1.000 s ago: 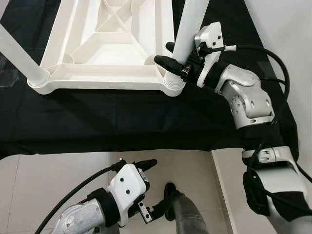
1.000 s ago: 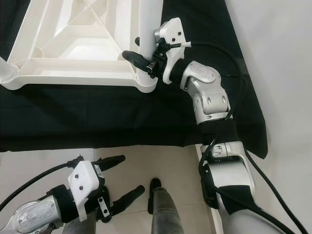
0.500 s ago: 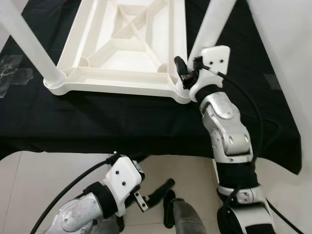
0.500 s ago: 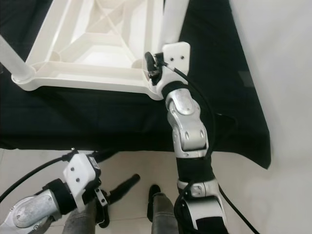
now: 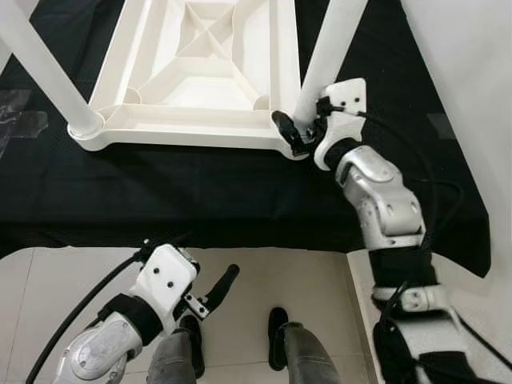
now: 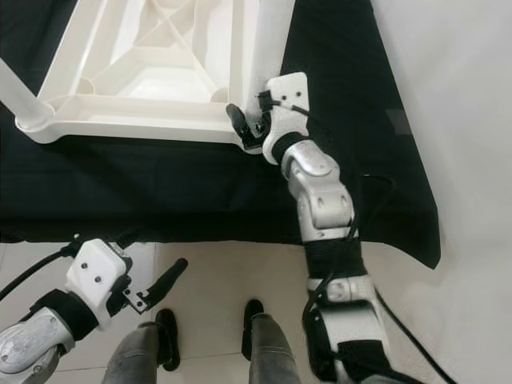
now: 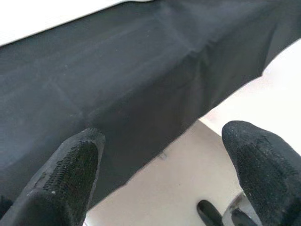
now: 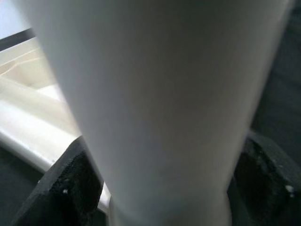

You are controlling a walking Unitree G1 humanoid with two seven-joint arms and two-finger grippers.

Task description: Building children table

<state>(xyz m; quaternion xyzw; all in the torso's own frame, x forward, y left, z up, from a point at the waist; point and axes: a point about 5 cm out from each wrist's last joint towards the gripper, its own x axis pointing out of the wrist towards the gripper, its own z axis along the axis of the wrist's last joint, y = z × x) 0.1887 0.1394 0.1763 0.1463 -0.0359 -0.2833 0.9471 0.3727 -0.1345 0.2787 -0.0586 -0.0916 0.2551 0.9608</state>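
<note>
Right gripper [image 5: 300, 132] closes its two black fingers around the base of a white table leg [image 5: 328, 56], one finger [image 8: 70, 186] on each side of the tube, just where the leg enters the corner socket of the tabletop [image 5: 192, 76]. That tabletop is white moulded plastic, lying upside down so its ribbed underside with an X-shaped brace faces up; it rests on a black cloth [image 5: 200, 192] spread over a table. The gripped leg is a plain smooth cylinder, its long axis rising from the near right corner and leaning toward 1 o'clock in the head views. A second leg [image 5: 44, 68] stands in the near left corner socket and leans toward 11 o'clock. Beyond the cloth's right edge, at 3 o'clock, a pale wall stands, and the cloth's near edge runs across at 6 o'clock with light tiles below it. Left gripper [image 5: 200, 300] hangs low over those tiles at 7 o'clock, fingers [image 7: 70, 174] spread wide apart and holding nothing, close to a person's feet [image 5: 278, 320].
</note>
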